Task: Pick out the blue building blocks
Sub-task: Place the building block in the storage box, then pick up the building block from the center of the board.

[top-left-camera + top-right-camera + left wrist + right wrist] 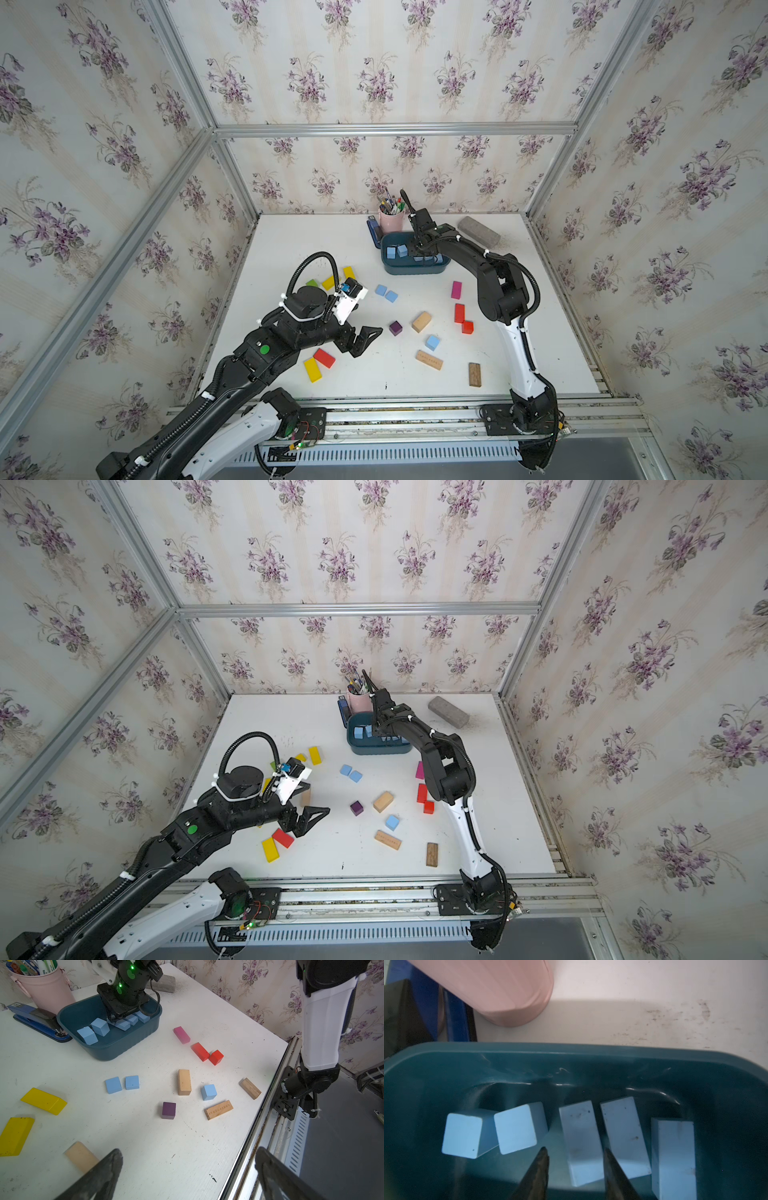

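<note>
Sorting: five blue building blocks [100, 1027] are lodged in the tub [116, 1051] | three are left on the bench [145, 1147] | right tool [575, 1153] parted over one, left tool [189, 1152] spread wide.

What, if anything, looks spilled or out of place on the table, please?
The grey brick by the back wall has shed gritty crumbs onto the white table beside it, a loose, dusty mess.

Both top views overhead, same table [291, 241]; wrists close.
</note>
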You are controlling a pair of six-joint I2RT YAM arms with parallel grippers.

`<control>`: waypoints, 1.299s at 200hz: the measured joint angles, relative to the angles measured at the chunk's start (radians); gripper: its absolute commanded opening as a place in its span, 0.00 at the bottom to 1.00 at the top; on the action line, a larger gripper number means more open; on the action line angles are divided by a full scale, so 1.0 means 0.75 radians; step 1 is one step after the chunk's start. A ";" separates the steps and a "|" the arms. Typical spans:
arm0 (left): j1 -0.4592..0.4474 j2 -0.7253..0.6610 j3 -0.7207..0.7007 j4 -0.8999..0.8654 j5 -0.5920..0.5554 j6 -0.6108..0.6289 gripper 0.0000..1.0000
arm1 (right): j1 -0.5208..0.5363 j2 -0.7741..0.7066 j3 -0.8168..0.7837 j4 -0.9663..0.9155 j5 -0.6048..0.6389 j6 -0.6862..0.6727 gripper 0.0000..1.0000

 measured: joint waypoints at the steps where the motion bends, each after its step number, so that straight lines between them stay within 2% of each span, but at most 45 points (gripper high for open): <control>1: 0.000 0.000 0.000 0.000 0.000 0.000 0.99 | 0.000 0.000 0.000 -0.001 -0.001 0.000 0.48; 51: 0.001 -0.003 0.000 -0.001 0.000 0.000 0.99 | 0.000 -0.036 -0.002 -0.027 -0.049 0.010 0.58; 77: 0.001 -0.004 0.000 -0.001 -0.006 0.000 0.99 | 0.001 -0.161 -0.082 -0.019 -0.076 0.010 0.65; 134: 0.001 0.025 0.001 -0.007 -0.015 -0.001 0.99 | 0.006 -0.607 -0.538 0.094 -0.141 -0.003 0.78; 194: -0.009 0.137 0.068 -0.023 -0.034 -0.076 0.99 | 0.013 -1.077 -1.069 0.174 -0.169 -0.020 0.98; 216: -0.072 0.196 0.114 -0.023 -0.084 -0.138 0.99 | 0.013 -1.214 -1.198 0.187 -0.171 -0.007 0.99; 260: -0.289 0.397 0.202 -0.014 -0.278 -0.200 0.99 | 0.013 -1.485 -1.433 0.223 -0.128 0.051 1.00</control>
